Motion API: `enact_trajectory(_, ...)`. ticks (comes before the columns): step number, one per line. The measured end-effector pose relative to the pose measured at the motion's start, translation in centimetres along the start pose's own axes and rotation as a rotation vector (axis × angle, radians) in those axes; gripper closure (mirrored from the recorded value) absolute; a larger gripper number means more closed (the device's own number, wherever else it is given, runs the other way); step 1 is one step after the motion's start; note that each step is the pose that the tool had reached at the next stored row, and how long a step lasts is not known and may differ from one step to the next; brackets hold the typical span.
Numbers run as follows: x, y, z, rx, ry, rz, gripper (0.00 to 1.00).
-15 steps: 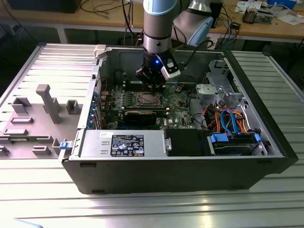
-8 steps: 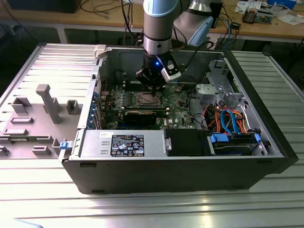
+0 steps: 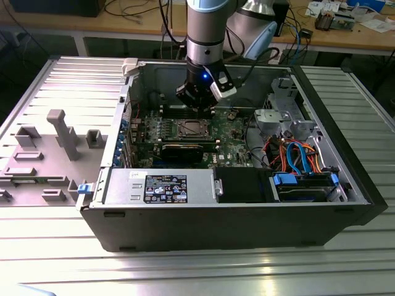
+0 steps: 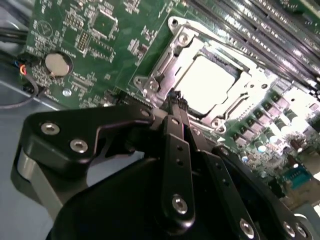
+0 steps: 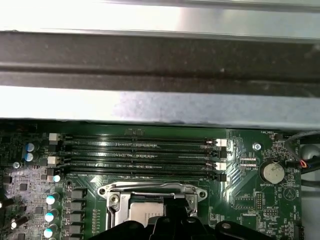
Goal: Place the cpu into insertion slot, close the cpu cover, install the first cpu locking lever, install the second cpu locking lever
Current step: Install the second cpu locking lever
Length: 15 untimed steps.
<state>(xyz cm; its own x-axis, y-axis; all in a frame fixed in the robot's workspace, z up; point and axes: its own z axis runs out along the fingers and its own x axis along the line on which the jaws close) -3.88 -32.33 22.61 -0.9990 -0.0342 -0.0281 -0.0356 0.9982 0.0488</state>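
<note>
You are looking at a robotics lab or electronics workshop. The open PC case [image 3: 234,185] lies on a ribbed aluminium table [image 3: 185,271], with grey plastic fixtures [image 3: 65,132] bolted near the table's edge at the exterior view's left. An industrial arm [image 3: 207,31] reaches down into the case. Behind the table, wooden benches [image 3: 352,37] carry loose cables [image 3: 142,9] and small hardware. Inside the case you see a green motherboard [image 4: 90,45] in both wrist views, drive bays [image 3: 305,185] and bundled coloured wires [image 3: 296,154].

cpu [image 4: 207,85] in insertion slot [image 4: 167,67], cover [image 4: 175,50] closed
</note>
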Motion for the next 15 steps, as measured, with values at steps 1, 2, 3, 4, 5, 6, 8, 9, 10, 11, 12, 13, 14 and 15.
enact_trajectory(1, 0.0, -0.07, 0.0, 0.0001, 0.0001, 0.0, 0.89)
enact_trajectory(2, 0.01, -0.17, 0.0, 0.0001, 0.0001, 0.0, 0.89)
enact_trajectory(3, 0.01, -0.3, 0.0, 0.0001, 0.0001, 0.0, 0.89)
enact_trajectory(4, 0.02, -0.46, 0.0, 0.0, 0.0, 0.0, 0.89)
enact_trajectory(5, 0.02, -0.62, 0.0, 0.0, 0.0001, 0.0, 0.89)
enact_trajectory(6, 0.03, -0.94, 0.0, 0.0, 0.0, 0.0, 0.89)
enact_trajectory(8, 0.06, -1.72, 0.0, 0.0, 0.0, 0.0, 0.89)
enact_trajectory(9, 0.07, -1.92, -0.01, 0.0002, 0.0001, 0.0, 0.89)
enact_trajectory(10, 0.08, -2.12, -0.01, 0.0002, 0.0001, 0.0, 0.89)
enact_trajectory(11, 0.08, -2.31, -0.02, 0.0001, 0.0, 0.0, 0.89)
enact_trajectory(12, 0.09, -2.41, -0.03, 0.0001, 0.0, 0.0, 0.89)
enact_trajectory(13, 0.09, -2.47, -0.08, 0.0003, 0.0001, 0.0, 0.89)
enact_trajectory(14, 0.08, -2.52, -0.17, 0.0003, 0.0001, 0.0, 0.89)
enact_trajectory(15, 0.08, -2.57, -0.46, 0.0002, 0.0, 0.0, 0.89)
